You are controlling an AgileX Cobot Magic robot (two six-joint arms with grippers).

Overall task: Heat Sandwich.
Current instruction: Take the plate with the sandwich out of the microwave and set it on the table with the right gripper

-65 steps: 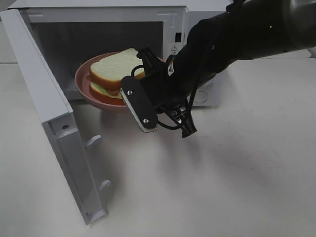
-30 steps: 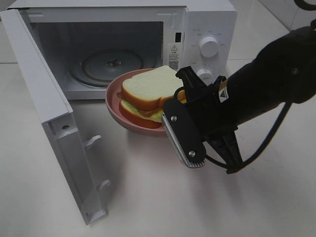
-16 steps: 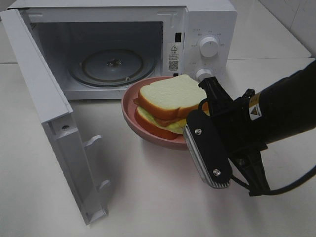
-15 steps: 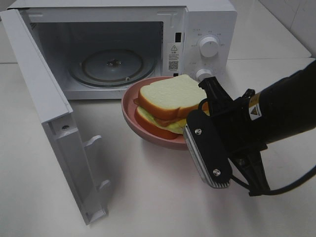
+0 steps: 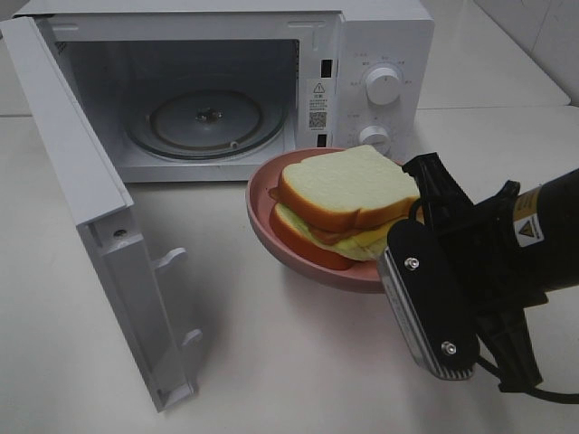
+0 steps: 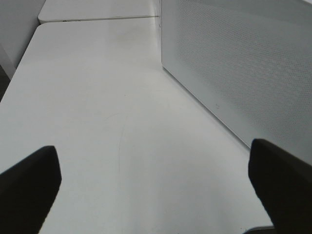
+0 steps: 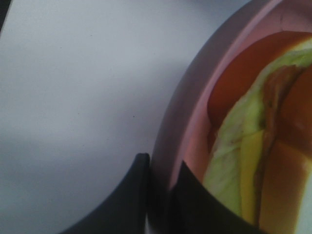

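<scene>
One soft, light sandwich [image 5: 348, 201] rides loose on the plate [image 5: 271, 237] before the microwave [image 5: 380, 36]; the right claw [image 7: 161, 195] pinches the plate's rim, the safest hold.

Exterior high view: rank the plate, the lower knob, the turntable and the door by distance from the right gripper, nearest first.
1. Plate, rim between the right gripper's fingers.
2. Lower knob, just behind the plate.
3. Turntable, inside the oven.
4. Door, open, far left.

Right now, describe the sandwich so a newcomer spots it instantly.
Start at the white microwave with its door open. In front of its control knobs, the right gripper pinches the rim of a round pink plate. The sandwich lies on it: pale bread, brown crust, yellow-green filling.
</scene>
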